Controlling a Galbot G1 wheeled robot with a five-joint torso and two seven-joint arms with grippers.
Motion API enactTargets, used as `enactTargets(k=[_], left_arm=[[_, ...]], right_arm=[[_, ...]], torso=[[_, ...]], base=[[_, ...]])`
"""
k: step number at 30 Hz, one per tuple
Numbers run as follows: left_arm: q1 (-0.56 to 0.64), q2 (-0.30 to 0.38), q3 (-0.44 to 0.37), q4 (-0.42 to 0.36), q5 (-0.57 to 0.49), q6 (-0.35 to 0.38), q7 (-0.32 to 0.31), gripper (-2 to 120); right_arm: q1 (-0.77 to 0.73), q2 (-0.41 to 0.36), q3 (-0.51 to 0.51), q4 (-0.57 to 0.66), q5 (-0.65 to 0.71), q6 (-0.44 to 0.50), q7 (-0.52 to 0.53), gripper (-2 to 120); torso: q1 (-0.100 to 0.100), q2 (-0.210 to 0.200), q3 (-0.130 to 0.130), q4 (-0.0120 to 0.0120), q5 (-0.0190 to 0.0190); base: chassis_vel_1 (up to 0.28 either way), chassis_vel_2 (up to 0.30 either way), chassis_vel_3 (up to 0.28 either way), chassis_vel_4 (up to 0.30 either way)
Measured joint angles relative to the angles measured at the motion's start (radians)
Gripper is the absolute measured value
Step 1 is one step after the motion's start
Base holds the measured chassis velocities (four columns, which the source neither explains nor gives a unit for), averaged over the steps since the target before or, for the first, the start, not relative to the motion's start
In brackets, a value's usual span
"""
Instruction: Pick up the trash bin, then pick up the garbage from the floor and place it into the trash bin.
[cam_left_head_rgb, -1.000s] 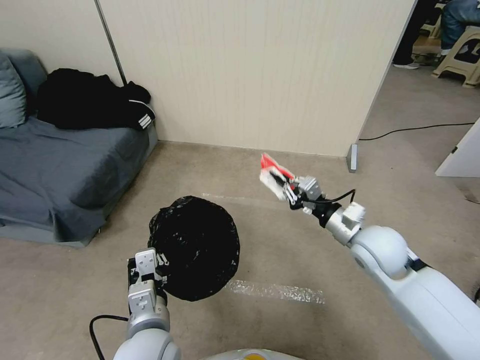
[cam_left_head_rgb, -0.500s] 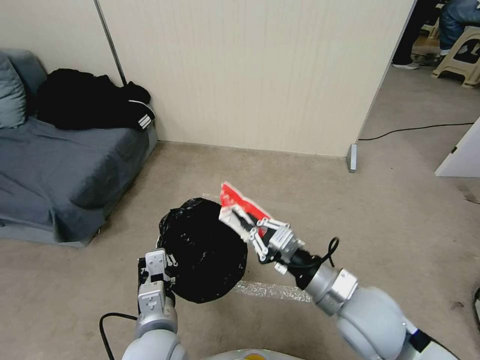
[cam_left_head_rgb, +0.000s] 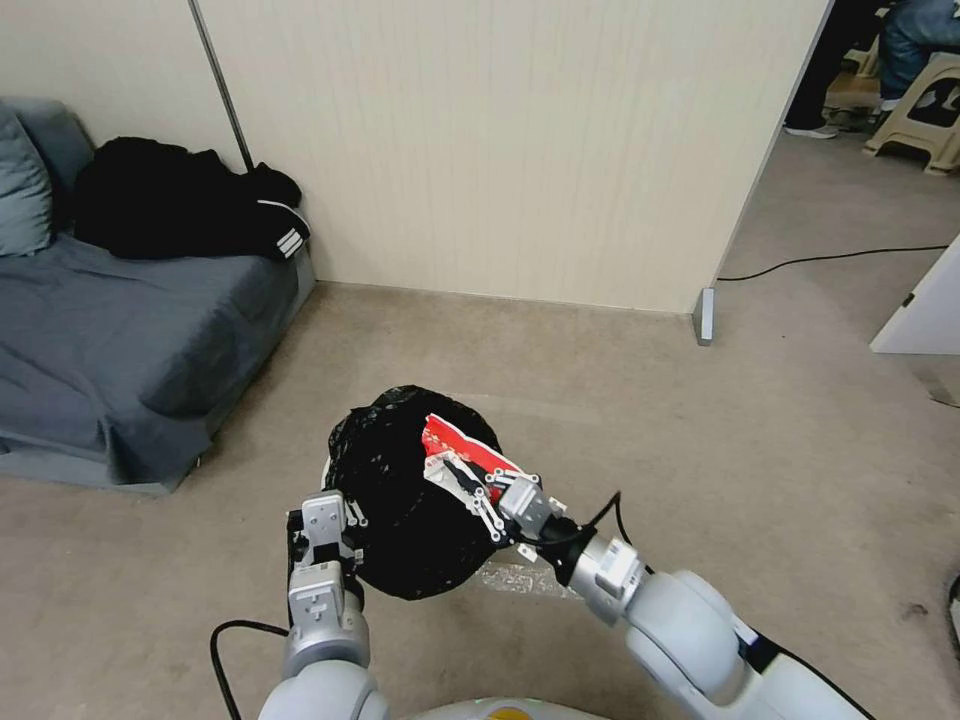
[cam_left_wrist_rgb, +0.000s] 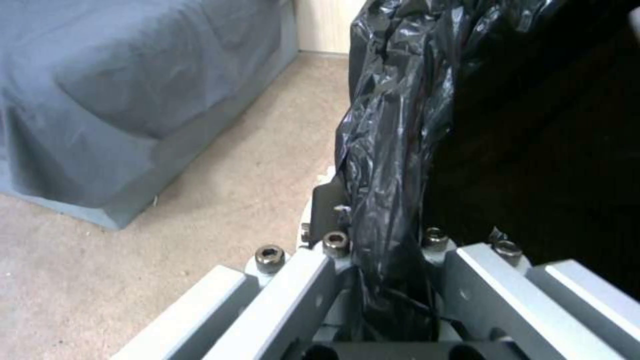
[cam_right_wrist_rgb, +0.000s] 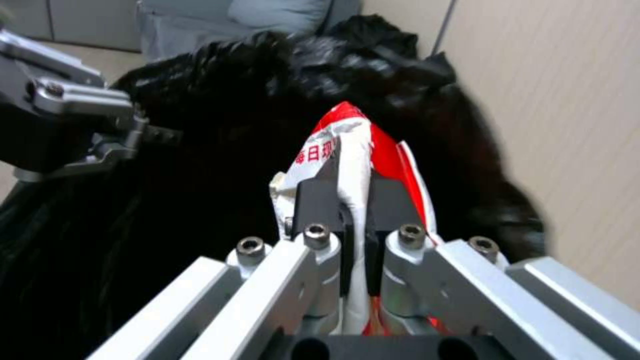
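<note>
We held the trash bin (cam_left_head_rgb: 415, 495) by its left rim with our left gripper (cam_left_head_rgb: 322, 535) pinched on the black liner, while our right gripper (cam_left_head_rgb: 458, 478) squeezed the red-and-white wrapper (cam_left_head_rgb: 455, 450) right above the bin's open mouth, long side pointing far-left.

We see a black-lined trash bin (cam_left_head_rgb: 415, 500) and a red-and-white wrapper (cam_left_head_rgb: 455, 452).
Our silver-grey tools; beige floor (cam_left_head_rgb: 700, 440); a dark grey sofa (cam_left_head_rgb: 120, 340) with black, white-striped clothing (cam_left_head_rgb: 190, 210).

Beige carpet (cam_left_head_rgb: 800, 470), cream panel wall (cam_left_head_rgb: 500, 140), grey sofa (cam_left_head_rgb: 120, 340) w/ black clothing (cam_left_head_rgb: 180, 210) at left
</note>
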Motion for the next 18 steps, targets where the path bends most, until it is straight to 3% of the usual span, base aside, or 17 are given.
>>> enactTargets(k=[16, 18], left_arm=[[0.013, -0.009, 0.038, 0.006, 0.031, -0.003, 0.002, 1], [0.011, -0.009, 0.043, 0.010, 0.034, -0.003, 0.002, 1]], right_arm=[[0.079, 0.095, -0.094, -0.105, -0.008, -0.079, 0.028, 0], [0.081, 0.098, -0.099, -0.106, -0.008, -0.092, 0.043, 11]], torso=[[0.000, 0.000, 0.000, -0.0001, 0.0000], [0.000, 0.000, 0.000, -0.0001, 0.0000]], base=[[0.000, 0.000, 0.000, 0.000], [0.000, 0.000, 0.000, 0.000]])
